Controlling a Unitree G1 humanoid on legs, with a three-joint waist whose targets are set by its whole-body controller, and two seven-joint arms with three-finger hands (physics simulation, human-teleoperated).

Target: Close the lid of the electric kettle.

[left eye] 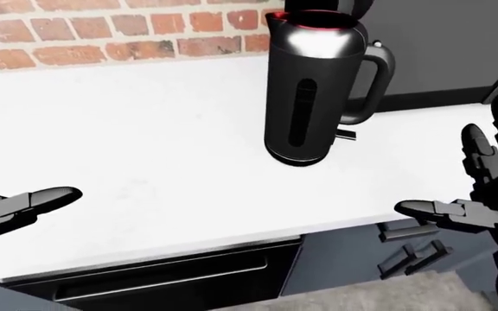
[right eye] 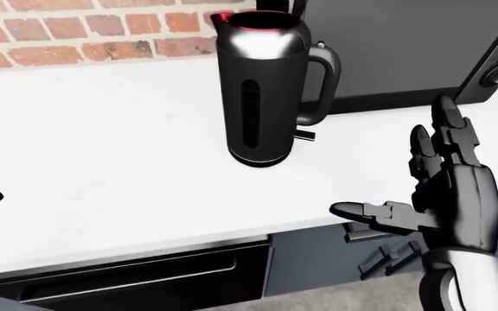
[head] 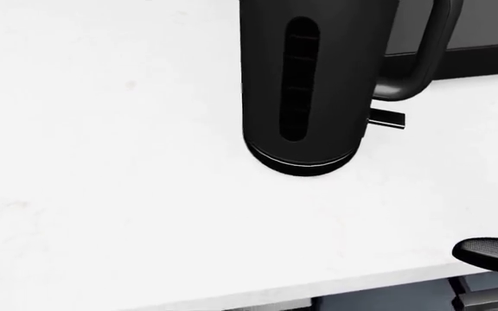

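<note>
The kettle (left eye: pixel 314 91) stands upright on the white tabletop (left eye: pixel 145 162) near the brick wall (left eye: pixel 102 32), handle toward the view's right, its lid (left eye: pixel 353 5) tipped up above the red-rimmed mouth. The right hand (right eye: pixel 452 194) hangs low beside the tabletop edge with its fingers (right eye: pixel 444 133) spread and empty; the left hand (left eye: pixel 16 207) is likewise open and well apart from the kettle. This looks like the approach step: next, the right hand must rise above the lid and press it down.
</note>
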